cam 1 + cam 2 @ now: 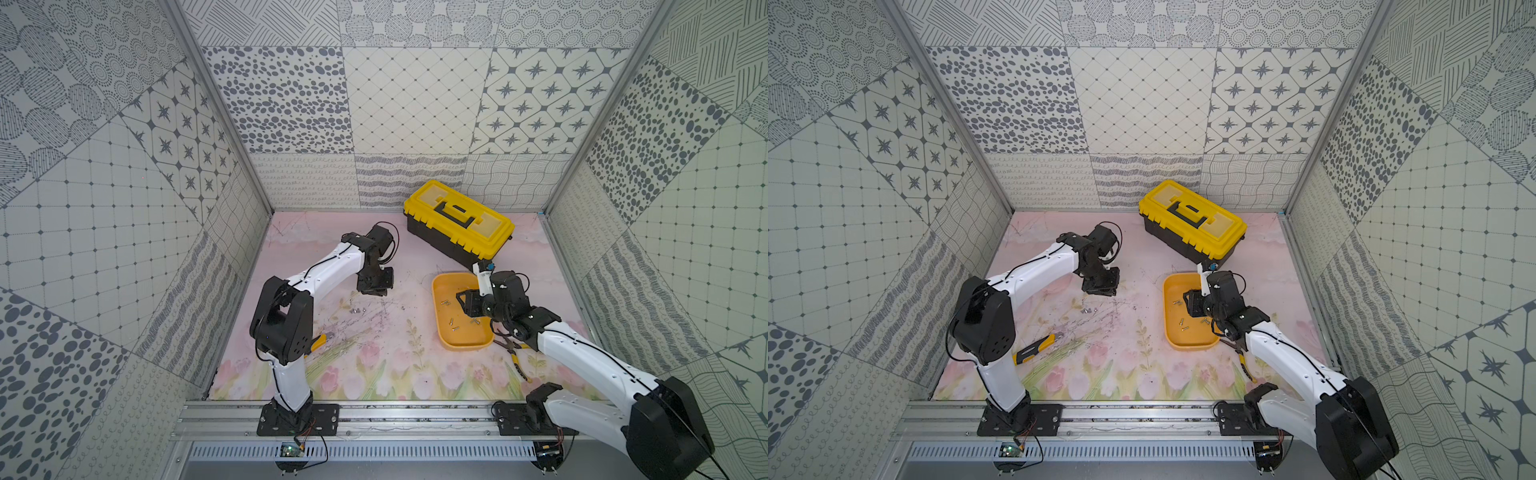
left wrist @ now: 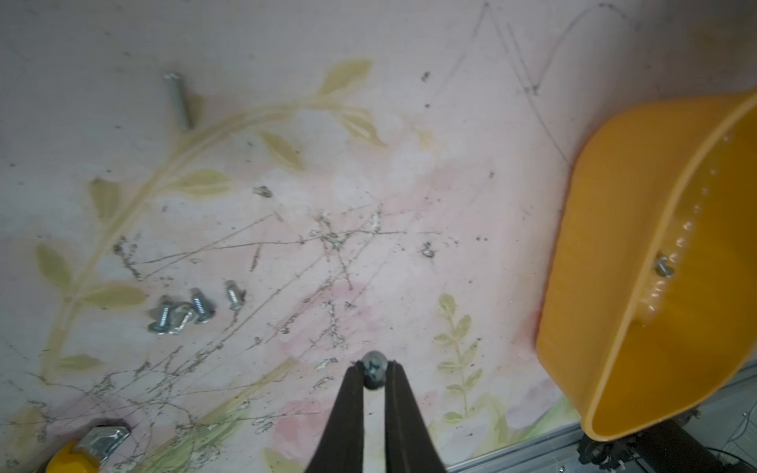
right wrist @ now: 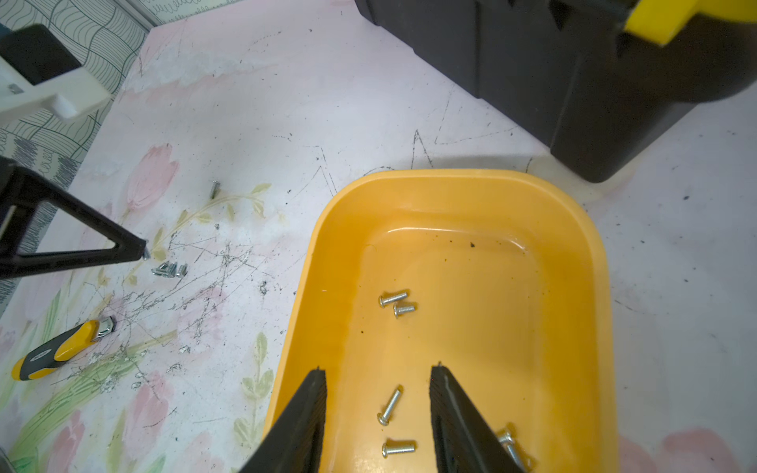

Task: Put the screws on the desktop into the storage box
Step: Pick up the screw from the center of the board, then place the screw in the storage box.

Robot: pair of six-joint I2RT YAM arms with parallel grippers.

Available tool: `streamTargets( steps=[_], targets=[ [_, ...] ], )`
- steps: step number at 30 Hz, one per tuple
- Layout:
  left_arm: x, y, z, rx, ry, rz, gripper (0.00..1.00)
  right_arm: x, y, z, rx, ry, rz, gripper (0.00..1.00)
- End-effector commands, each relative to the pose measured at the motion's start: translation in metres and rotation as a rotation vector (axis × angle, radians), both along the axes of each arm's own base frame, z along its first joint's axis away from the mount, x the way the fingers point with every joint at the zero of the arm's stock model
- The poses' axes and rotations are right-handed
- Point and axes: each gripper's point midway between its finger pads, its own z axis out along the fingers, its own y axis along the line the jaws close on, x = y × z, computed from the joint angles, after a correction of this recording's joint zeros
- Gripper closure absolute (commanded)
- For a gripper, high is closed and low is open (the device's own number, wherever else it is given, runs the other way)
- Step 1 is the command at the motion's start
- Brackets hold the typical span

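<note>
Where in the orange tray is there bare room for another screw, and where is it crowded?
The storage box floor is bare at its end nearest the toolbox. Screws lie mid-floor and around the open right gripper, so that end is crowded. The desktop between the box and the loose screw cluster is also bare.

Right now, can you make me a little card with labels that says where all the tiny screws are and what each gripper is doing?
Left gripper: shut on one small silver metal screw
Right gripper: open, above the shallow orange-yellow plastic tray
Screws in tray: at least five
On pink flowered desktop: cluster of four screws, one longer screw apart
</note>
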Motion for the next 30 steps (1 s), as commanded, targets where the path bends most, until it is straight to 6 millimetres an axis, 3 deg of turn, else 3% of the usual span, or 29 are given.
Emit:
streamTargets(
  steps=[1,9,17,18,19,21,24,28,30],
  targets=[
    [-0.024,-0.076,0.033,-0.17,-0.023,-0.097,1.0,0.005,-0.012,0.007,0.012,-0.02,-0.06,0.54],
    [-0.044,-0.15,0.038,-0.223,-0.036,-0.204,1.0,0.009,-0.038,0.008,0.026,-0.023,-0.161,0.54],
    [-0.049,-0.182,0.008,-0.207,0.008,-0.232,1.0,0.01,-0.05,0.004,0.033,-0.006,-0.205,0.54],
    [-0.049,-0.184,0.008,-0.207,0.006,-0.235,0.96,0.01,-0.05,0.004,0.035,-0.004,-0.202,0.54],
    [-0.048,-0.185,0.009,-0.206,0.003,-0.236,0.85,0.01,-0.049,0.004,0.036,-0.005,-0.198,0.53],
    [-0.046,-0.181,0.014,-0.19,-0.017,-0.243,0.7,0.009,-0.048,0.005,0.037,-0.007,-0.192,0.49],
    [-0.04,-0.16,0.031,-0.134,-0.079,-0.233,0.63,0.009,-0.045,0.012,0.048,-0.021,-0.17,0.47],
    [-0.028,-0.103,0.05,-0.11,-0.115,-0.145,0.63,0.007,-0.02,0.025,0.089,-0.022,-0.051,0.46],
    [-0.028,-0.06,0.054,-0.098,-0.12,-0.074,0.63,0.004,-0.001,0.029,0.096,-0.015,0.021,0.46]
  ],
)
